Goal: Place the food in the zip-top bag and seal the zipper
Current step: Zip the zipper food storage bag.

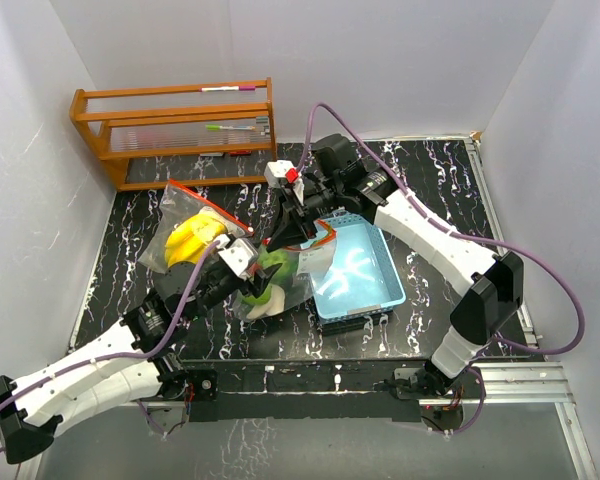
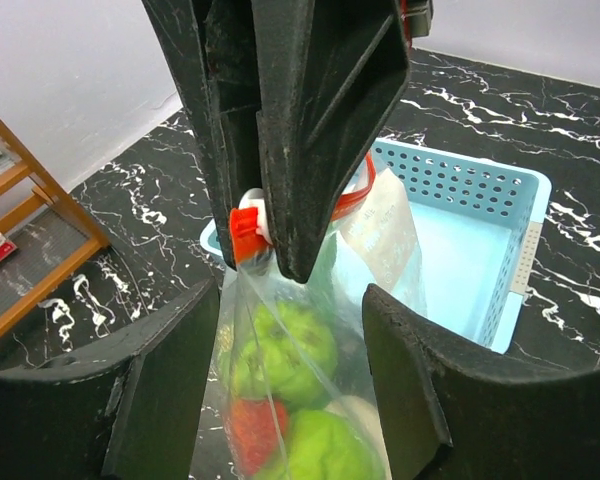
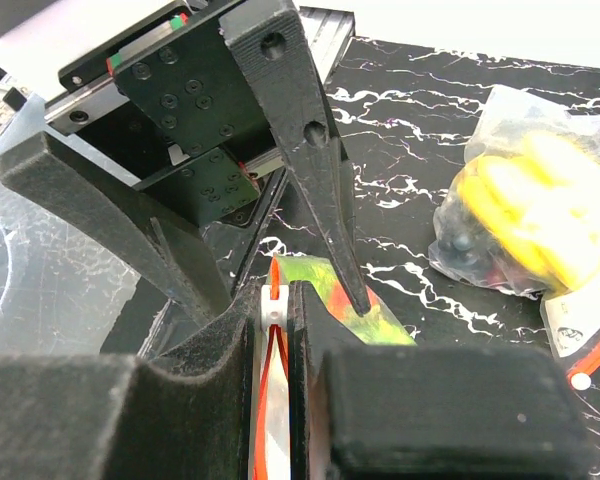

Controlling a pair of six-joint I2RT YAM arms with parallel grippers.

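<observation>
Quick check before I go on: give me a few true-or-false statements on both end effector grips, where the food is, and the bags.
1. The right end effector is clamped on the zipper. True.
2. The left end effector is shut on the zip-top bag. False: its fingers stand apart, with the bag hanging between them.
3. The lime-green food lies in the blue basket. False: it is inside the zip-top bag.
4. A second bag, holding yellow pieces, lies to the left of the zip-top bag in the top view. True.
</observation>
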